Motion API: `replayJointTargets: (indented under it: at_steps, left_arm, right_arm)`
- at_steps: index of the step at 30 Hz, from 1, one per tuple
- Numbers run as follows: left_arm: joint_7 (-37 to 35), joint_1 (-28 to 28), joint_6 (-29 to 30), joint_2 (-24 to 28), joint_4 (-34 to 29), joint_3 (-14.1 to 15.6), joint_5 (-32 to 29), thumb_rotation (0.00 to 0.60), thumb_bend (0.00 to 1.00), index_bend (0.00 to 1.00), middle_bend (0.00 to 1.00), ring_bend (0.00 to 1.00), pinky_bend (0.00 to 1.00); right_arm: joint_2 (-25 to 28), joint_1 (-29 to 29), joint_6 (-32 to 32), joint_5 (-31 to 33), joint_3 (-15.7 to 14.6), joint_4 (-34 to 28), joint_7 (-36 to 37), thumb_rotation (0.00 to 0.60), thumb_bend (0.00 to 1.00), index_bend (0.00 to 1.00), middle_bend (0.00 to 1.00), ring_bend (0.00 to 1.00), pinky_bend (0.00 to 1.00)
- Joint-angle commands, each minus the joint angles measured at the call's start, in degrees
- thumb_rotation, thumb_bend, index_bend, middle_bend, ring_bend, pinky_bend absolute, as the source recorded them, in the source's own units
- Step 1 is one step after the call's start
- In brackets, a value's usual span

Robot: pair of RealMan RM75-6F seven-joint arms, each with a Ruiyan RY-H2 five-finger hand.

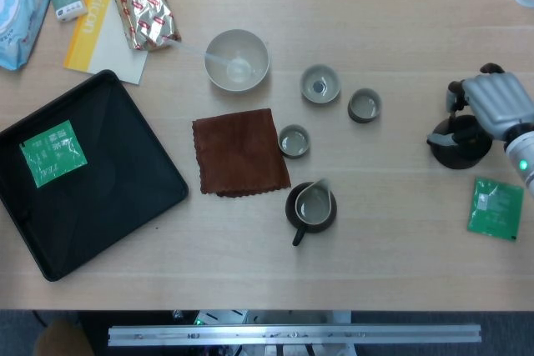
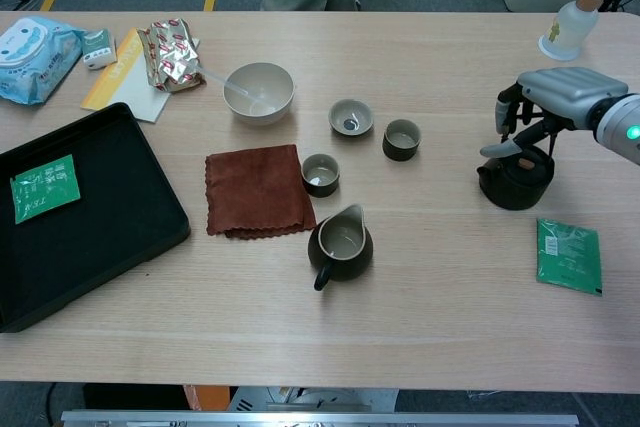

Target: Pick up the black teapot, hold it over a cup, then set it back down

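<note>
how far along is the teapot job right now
Nothing looks finished. The black teapot sits on the table, well right of the cups. In hand: the right hand is over its top, grip unclear. Left: lift, hold over a cup, set it back down.

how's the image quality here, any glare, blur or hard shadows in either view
Head view: even soft light, the black tray slightly shiny, the foil packet glinting, edges a little soft. Chest view: sharper, only a faint shadow under the black teapot and the right hand; no motion blur.
</note>
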Motion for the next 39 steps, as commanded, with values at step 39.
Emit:
replayJointTargets:
  at_steps: [39]
  left_arm:
    - [-0.34,-0.05,-0.21,-0.43,0.56,-0.12,-0.53,0.6,0.39,0.14,0.2,0.14,0.15]
  right_arm:
    - [3.41,0.7,-1.41,3.06,-2.99,-3.45,2.12,0.365,0.04,0.73,0.69,0.65,0.15]
